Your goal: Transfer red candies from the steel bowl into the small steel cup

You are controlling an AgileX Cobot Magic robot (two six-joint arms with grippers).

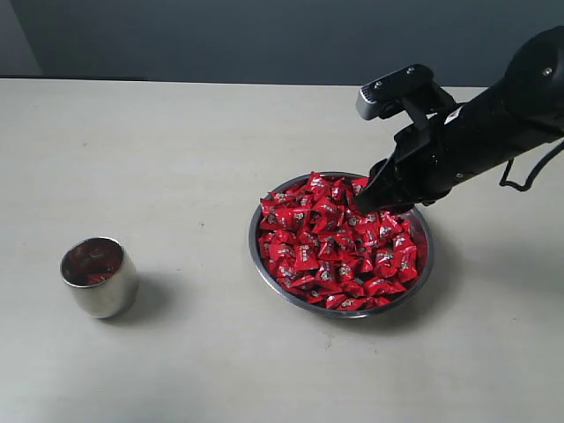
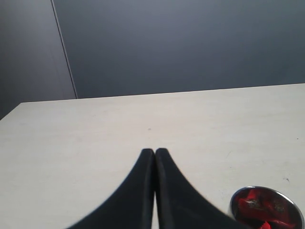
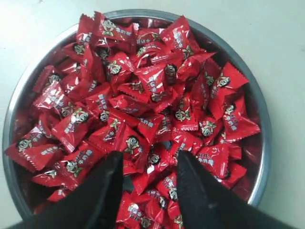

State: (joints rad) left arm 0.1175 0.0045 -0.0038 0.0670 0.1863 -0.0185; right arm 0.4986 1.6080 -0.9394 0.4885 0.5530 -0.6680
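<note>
Right end effector (image 3: 149, 160): matte black fingers partly open, nothing clamped. Its tips are above the pile of red candies (image 3: 143, 90), with nothing in the gap. Left end effector (image 2: 155, 151): tapered black fingers pressed together, empty, over the bare desk (image 1: 176, 150). Candies are glossy crinkled foil with crimped ends, heaped up to the thin rim of the steel bowl (image 1: 254, 256), which is shiny, wide and shallow. Right end effector sits over the bowl's far-right part. Small steel cup (image 1: 99, 280): polished, rounded, upright, well apart to the bowl's left, some red inside. Desk is pale and matte, with open room between cup and bowl.
</note>
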